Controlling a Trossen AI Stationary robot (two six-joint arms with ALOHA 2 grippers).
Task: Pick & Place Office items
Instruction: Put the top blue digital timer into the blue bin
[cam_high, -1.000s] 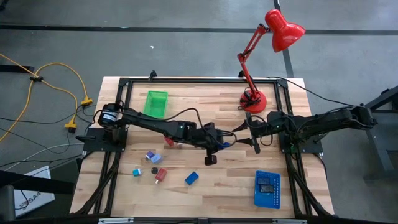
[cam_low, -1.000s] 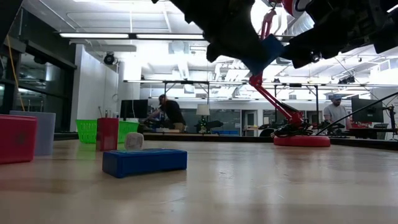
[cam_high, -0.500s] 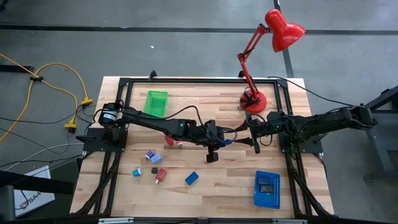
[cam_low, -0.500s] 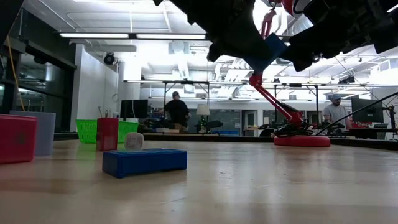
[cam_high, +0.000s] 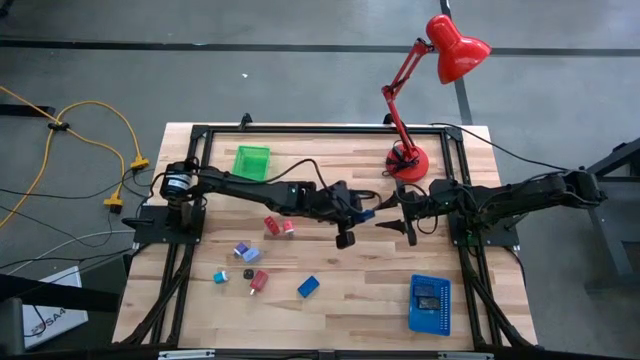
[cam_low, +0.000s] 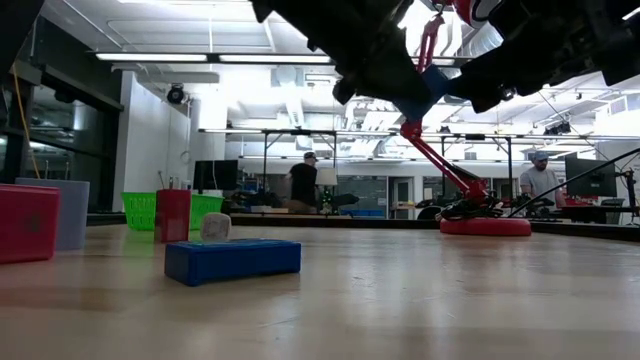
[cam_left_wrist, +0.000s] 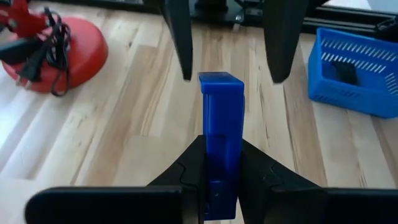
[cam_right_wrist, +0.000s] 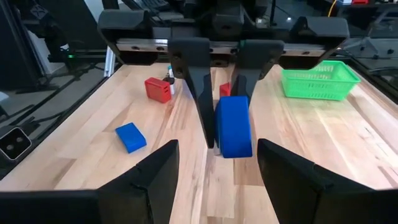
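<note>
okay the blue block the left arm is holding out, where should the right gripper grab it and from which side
Take the free end of the blue block, the half sticking out past the left gripper, which pinches its other end. The right gripper faces it head-on with fingers open, so coming straight in, fingers on the two broad flat faces, looks best.

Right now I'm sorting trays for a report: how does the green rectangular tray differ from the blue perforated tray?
The green rectangular tray sits at the table's far left, while the blue perforated tray sits near right. In the high view the green one looks empty; the blue one holds a dark item. Both are small open plastic baskets resting flat on the wooden table.
</note>
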